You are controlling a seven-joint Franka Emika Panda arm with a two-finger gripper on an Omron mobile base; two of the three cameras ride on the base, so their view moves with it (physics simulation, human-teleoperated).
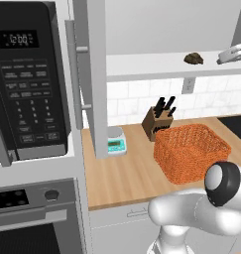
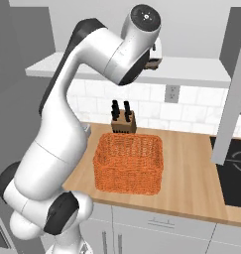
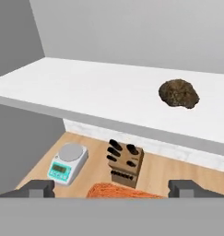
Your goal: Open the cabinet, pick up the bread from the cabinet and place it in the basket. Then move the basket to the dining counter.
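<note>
The white shelf of the open cabinet carries the bread alone. Below, the wooden counter carries the orange basket, a knife block behind it, and a small kitchen scale to the left.

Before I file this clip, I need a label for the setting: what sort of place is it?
A kitchen, a rendered one. A black microwave sits above an oven, a knife block and a small scale stand on a wooden counter, and a bread roll lies on an open cabinet shelf.
</note>
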